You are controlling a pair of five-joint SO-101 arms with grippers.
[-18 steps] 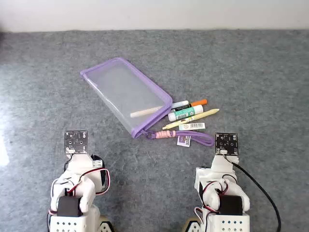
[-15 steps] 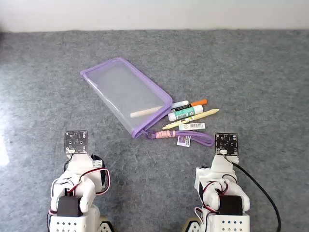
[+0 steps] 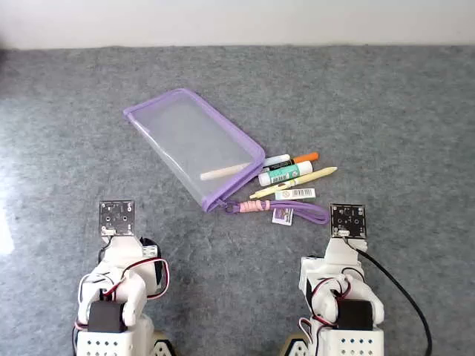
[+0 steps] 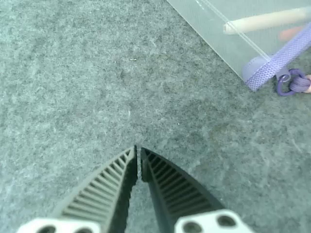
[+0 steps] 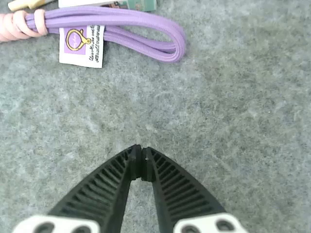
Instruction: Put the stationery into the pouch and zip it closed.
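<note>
Nearest the camera, the two arms sat side by side at the front edge of the grey felt mat [image 3: 415, 133]. The left gripper [image 4: 137, 151] hung over bare felt, its jaws clenched tip to tip with nothing between them. The right gripper [image 5: 141, 150] was likewise pressed closed on nothing, over the felt just short of the purple strap [image 5: 121, 31]. That strap lay looped on the mat with a small white tag [image 5: 81, 44] on it, and a pink coil [image 3: 252, 206] lay between it and the pouch's near corner.

Just beyond the strap, the loose stationery lay in a tight cluster beside the pouch's right end: a small barcoded piece [image 3: 295, 194], a yellow pen [image 3: 293, 183], a white-and-green tube [image 3: 285, 173], an orange-capped marker [image 3: 304, 158] and a white marker [image 3: 276, 159].

The pouch [image 3: 194, 148], clear with purple trim, lay flat and diagonal farther out, well apart from both grippers. A cream stick [image 3: 225, 171] showed through its clear side near that end. A pale wall [image 3: 237, 22] ran behind the mat.
</note>
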